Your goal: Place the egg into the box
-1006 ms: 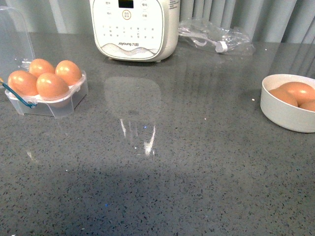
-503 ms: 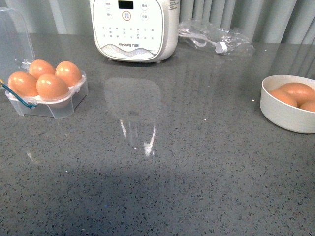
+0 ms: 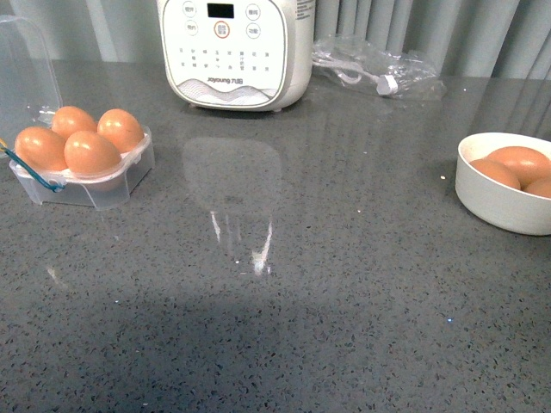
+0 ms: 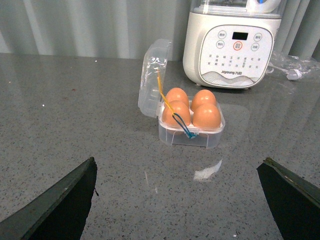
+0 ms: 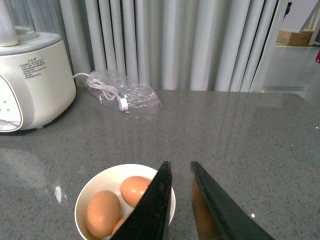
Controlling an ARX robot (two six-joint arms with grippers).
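Left gripper [image 4: 177,167]: we see its two dark fingers far apart at the edges of the left wrist view, jaws wide, nothing between them but table. Beyond it stands one small clear plastic four-cell egg carton [image 4: 207,140], its domed clear lid [image 4: 150,80] swung up and open. A blue-and-yellow cord [image 4: 170,107] runs across one edge. We count four smooth orange-brown eggs [image 4: 206,115] in it, one per cell, so every cell is filled. They look alike, and we cannot tell which is the task's egg.

Right gripper [image 5: 178,170]: its two dark fingers stand almost together, jaws narrowed to a thin slit, holding nothing. It hangs over the rim of one round white bowl [image 5: 97,186]. The front view shows three more orange-brown eggs [image 5: 103,212] in the bowl. The right wrist view shows two plainly, and a finger partly covers the third.

Carton and bowl sit well apart on the grey speckled countertop [image 3: 327,284]. At its back stand one white kitchen appliance [image 3: 228,60] and one crumpled clear plastic bag [image 3: 379,64] holding a white cable, with grey curtains [image 5: 190,45] behind.

Compared with one second and half a second ago, nothing has moved and the counts match. The scene only sits a touch lower in the front view.

The appliance front reads "joyoung". Its button labels and side print are too small to read.
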